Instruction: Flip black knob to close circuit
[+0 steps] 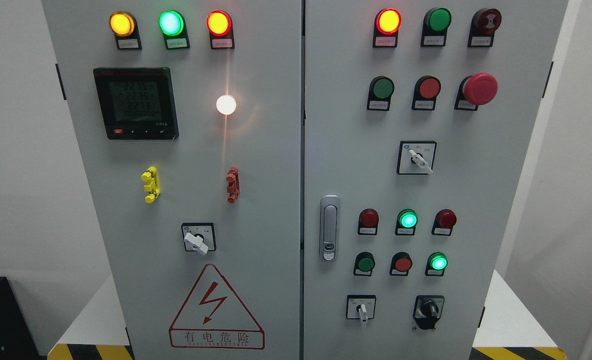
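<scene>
The black knob (430, 309) sits at the lower right of the grey cabinet's right door (506, 210), its handle pointing roughly up and slightly left. Left of it is a small white-lever switch (362, 310). Neither of my hands nor any arm shows in the head view.
The right door also carries a white rotary switch (418, 159), a red mushroom stop button (480, 89), lit green lamps (408, 219) and a metal door latch (329, 227). On the left door are a meter display (136, 102), a white selector (197, 241) and a red warning triangle (215, 310).
</scene>
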`<state>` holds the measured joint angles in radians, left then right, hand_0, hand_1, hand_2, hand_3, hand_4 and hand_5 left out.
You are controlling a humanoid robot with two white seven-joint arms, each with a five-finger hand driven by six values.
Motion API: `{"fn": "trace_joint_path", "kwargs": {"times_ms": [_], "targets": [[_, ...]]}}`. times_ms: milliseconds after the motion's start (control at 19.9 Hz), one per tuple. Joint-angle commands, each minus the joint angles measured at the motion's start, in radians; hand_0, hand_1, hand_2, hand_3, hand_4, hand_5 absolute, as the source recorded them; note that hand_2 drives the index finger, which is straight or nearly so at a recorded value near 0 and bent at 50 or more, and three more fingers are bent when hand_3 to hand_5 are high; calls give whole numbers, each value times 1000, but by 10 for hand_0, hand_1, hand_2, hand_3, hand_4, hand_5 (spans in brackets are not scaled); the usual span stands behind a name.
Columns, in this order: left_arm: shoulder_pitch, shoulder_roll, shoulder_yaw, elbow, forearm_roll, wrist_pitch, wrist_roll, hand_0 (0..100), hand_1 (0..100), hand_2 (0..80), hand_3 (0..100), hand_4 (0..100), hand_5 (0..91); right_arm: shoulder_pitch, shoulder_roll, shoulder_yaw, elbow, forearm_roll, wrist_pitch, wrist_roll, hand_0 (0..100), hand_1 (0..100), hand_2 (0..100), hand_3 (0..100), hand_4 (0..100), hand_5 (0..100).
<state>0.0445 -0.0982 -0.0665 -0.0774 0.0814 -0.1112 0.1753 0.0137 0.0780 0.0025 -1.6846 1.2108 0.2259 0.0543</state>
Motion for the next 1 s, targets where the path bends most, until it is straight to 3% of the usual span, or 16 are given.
{"fn": "trace_joint_path", "kwargs": {"times_ms": [0, 100, 351, 954], "targets": [[0, 0, -1, -1, 0, -1, 0, 120, 556, 0, 0, 0, 0, -70, -9, -9, -38, 19, 24, 24, 0, 0, 911, 1000, 970, 966], [0, 0, 1, 1, 0, -1, 0, 120, 556, 0, 0, 0, 0, -104, -14, -18, -29, 21, 30, 29, 0, 0, 910, 1000, 970, 966], [0, 0, 1, -1, 0, -1, 0, 120, 556, 0, 0, 0, 0, -173, -56, -21, -23, 21, 81, 96, 0, 0, 912, 1000, 971, 966], [0, 0, 1, -1, 0, -1, 1, 120, 556, 0, 0, 0, 0, -207, -80, -22, -29, 19, 122, 142, 0, 0, 912, 1000, 971, 967]]}}
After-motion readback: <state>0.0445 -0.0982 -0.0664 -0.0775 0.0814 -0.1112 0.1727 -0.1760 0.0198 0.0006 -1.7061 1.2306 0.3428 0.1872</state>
